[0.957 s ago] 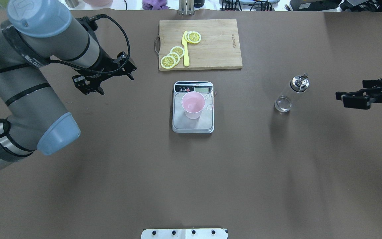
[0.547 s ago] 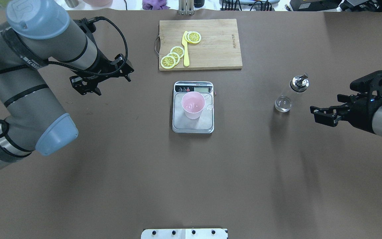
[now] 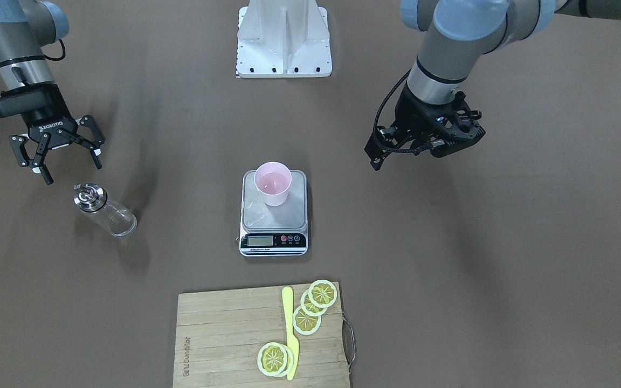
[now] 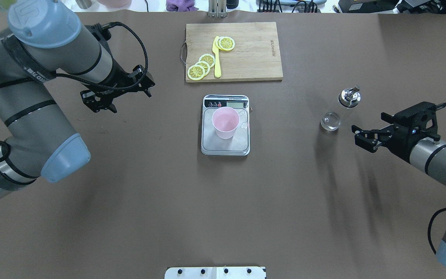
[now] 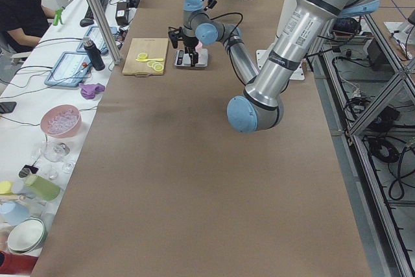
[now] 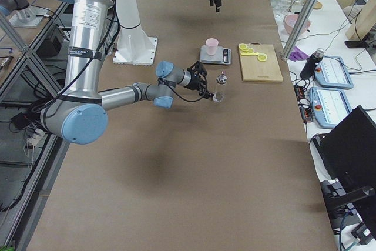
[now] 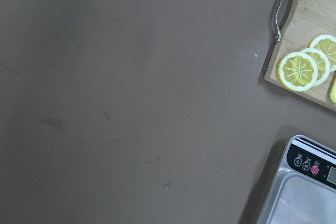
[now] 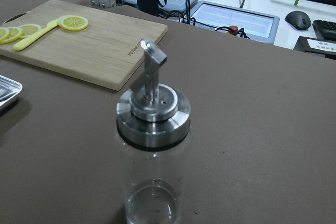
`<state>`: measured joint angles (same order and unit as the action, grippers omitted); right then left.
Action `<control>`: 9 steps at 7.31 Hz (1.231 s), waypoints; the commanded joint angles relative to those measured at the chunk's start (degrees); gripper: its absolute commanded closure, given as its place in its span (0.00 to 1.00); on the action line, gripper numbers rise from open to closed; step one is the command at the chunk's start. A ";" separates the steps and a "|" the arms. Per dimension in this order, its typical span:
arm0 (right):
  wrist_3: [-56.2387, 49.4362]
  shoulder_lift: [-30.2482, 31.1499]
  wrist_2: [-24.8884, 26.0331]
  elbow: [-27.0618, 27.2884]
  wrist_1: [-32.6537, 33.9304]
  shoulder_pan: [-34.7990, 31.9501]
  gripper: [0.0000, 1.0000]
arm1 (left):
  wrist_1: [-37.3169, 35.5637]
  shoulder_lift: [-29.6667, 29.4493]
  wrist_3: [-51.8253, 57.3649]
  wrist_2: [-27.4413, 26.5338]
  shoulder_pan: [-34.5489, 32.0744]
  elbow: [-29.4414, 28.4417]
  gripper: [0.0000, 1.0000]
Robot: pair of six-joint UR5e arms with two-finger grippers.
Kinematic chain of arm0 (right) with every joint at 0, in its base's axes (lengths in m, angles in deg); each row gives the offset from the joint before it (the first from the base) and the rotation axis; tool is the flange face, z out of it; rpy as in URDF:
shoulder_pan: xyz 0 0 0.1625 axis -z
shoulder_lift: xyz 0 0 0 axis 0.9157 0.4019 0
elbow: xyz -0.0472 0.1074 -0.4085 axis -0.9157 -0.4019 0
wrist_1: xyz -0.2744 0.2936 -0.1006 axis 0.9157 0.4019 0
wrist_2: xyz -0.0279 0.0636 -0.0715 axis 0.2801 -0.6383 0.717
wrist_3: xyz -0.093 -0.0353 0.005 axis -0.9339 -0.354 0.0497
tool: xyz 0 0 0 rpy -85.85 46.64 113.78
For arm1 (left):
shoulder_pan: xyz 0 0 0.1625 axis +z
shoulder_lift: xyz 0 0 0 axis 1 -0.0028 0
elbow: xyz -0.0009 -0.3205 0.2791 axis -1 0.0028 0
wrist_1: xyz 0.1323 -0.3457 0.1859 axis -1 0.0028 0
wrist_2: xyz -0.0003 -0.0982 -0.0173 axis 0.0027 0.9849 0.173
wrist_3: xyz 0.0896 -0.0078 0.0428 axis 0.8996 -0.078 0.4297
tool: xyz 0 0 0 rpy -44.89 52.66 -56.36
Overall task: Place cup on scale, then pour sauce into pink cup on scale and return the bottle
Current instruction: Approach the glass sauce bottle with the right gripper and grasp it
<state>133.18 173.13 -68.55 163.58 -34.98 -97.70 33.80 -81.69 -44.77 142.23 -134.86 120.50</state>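
Brown paper-covered table is the workspace. The rectangular bamboo cutting board sits at the far edge, out of the pour path and not part of this job. The brushed-silver digital kitchen scale is dead centre, so either arm can reach it. My left gripper hangs above bare table off to the scale's side, jaws spread and holding nothing; I read it as parked clear of the pour. My right gripper is also spread wide and empty, just above and behind the bottle's cap without touching it, tilted in from above. The pale pink plastic tumbler stands upright on the scale plate, so step one looks done. The small clear glass bottle with chrome pourer stands upright on the table, well apart from the scale on my right. Its spout angles toward the board, and I can't tell the fill level. Next is closing on the glass below the cap; the smooth wall could slip.
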 commanded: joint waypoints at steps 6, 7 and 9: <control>1.33 -7.99 11.55 -7.51 -1.49 5.55 0.02 | 0.16 0.05 0.00 0.09 0.20 -0.86 0.01; 1.24 -8.01 11.47 -8.05 -1.49 5.55 0.03 | 0.07 0.05 -0.09 0.09 0.20 -0.86 0.01; 0.98 -8.19 11.81 -9.89 -1.58 5.55 0.04 | 0.24 -0.04 -0.70 0.09 0.37 -1.21 0.01</control>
<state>134.37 165.12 -56.98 154.88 -36.49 -92.16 33.95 -81.66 -45.11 142.32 -134.58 119.52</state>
